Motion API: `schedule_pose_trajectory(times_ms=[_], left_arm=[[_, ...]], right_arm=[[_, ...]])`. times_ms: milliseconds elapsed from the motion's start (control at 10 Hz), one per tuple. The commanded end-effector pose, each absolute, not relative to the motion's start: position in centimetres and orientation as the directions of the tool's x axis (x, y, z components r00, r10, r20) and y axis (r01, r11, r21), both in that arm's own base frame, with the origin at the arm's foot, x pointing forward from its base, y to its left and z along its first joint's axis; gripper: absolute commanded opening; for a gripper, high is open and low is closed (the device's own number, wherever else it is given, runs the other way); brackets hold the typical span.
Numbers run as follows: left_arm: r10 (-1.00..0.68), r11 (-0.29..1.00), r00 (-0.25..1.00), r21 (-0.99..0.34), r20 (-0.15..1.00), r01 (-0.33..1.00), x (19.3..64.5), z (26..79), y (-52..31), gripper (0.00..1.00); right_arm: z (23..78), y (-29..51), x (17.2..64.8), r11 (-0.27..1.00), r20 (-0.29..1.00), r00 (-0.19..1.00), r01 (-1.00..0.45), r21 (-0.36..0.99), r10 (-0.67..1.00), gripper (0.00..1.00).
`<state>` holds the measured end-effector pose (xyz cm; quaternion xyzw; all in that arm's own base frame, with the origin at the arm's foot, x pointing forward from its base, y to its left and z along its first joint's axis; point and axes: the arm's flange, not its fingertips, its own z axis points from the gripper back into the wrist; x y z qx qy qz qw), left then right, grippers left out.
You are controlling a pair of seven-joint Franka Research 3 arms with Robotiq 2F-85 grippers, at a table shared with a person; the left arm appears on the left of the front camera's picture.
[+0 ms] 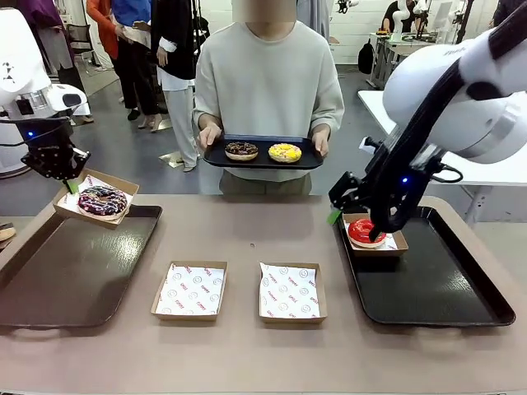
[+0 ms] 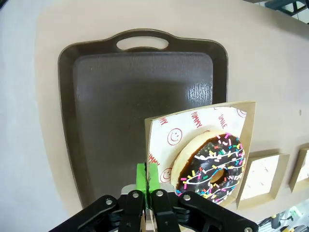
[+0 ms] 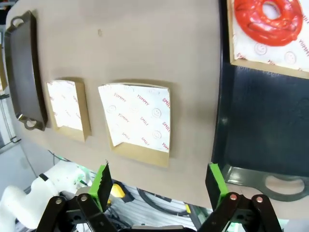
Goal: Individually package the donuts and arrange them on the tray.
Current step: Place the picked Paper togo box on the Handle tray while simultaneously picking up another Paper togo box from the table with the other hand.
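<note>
So the left gripper (image 2: 147, 176) is clamped on the edge of a paper-lined cardboard box (image 2: 207, 121) holding the chocolate donut with white and coloured sprinkles (image 2: 212, 164). It hovers over the dark brown tray (image 2: 135, 96), far corner. The tray's bare floor lies robot-ward. The right gripper (image 3: 159, 183) is spread wide near the glossy red donut (image 3: 268, 19).

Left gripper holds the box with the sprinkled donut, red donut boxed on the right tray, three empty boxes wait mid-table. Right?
Only two empty boxes wait mid-table; the front view shows it. Otherwise yes: left gripper holds the box with the sprinkled donut, red donut boxed on the right tray.
</note>
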<state>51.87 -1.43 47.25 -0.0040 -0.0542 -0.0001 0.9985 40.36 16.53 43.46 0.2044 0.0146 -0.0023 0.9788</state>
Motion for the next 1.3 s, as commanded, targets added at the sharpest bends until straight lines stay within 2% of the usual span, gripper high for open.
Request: schedule_pose_trajectory(times_ms=[0, 100, 800, 1000, 1200], left_arm=[[0.003, 1.000, 0.994, -0.008, 0.110, -0.002, 52.0, 47.5, -1.2, 0.01], [0.003, 1.000, 0.994, -0.008, 0.110, -0.002, 52.0, 47.5, -1.2, 0.01], [0.003, 1.000, 0.994, -0.008, 0.110, -0.002, 52.0, 47.5, -1.2, 0.01], [0.017, 1.000, 0.997, 0.006, 0.079, -0.017, 52.2, 46.2, -1.3, 0.01], [0.037, 0.999, 0.997, 0.026, 0.069, -0.039, 52.3, 45.1, -0.4, 0.01]], right_arm=[[44.4, 15.7, 39.2, 0.892, -0.048, 0.999, 0.010, 0.452, 0.013, 1.00], [43.5, 16.5, 40.4, 0.916, -0.030, 1.000, 0.010, 0.400, 0.001, 1.00], [43.6, 16.4, 40.2, 0.912, -0.039, 0.999, 0.011, 0.410, 0.006, 1.00], [43.2, 20.2, 39.9, 0.962, -0.028, 0.999, -0.018, 0.274, 0.026, 1.00], [41.9, 23.3, 40.0, 0.980, -0.053, 0.998, -0.027, 0.197, 0.038, 1.00]])
